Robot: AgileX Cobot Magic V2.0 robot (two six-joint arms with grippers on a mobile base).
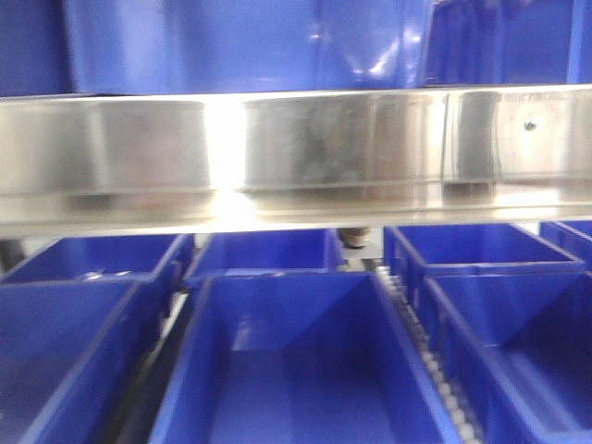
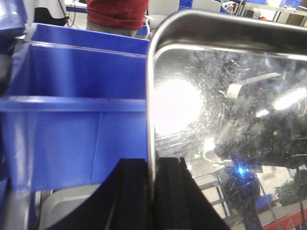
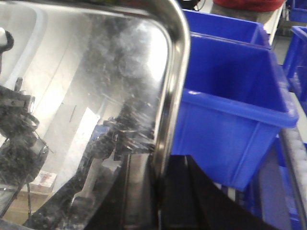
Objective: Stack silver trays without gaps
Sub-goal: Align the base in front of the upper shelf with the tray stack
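The left claw (image 2: 152,184) was clamped on the out-turned rim of a silver tray (image 2: 225,96), one black finger on each face of the thin steel edge. Its wrist camera looked along the rim toward a rounded corner, with blue bins (image 2: 76,124) close beside and a bystander in a red top (image 2: 115,14) behind them. The right claw (image 3: 160,184) was closed the same way on a tray rim, polished metal filling the left of its view and more bins to the right. Whether both claws held opposite rims of one tray could not be told from the wrist views. A grey surface with a rounded corner showed beneath the steel, but what carried the tray besides the claws was out of sight. The front camera showed only the steel shelf rail (image 1: 296,153) and rows of bins below it, with no tray and no claw in frame. The pan looked stiff and fairly light, its mirror finish scuffed and probably slick. It seemed unlikely to flex or break, but apt to slide or pivot in a narrow pinch. The flat rim looked like the natural hold, taken midway along an edge rather than at a corner. To nest without a gap, the corners would probably need to sit square over the tray below.
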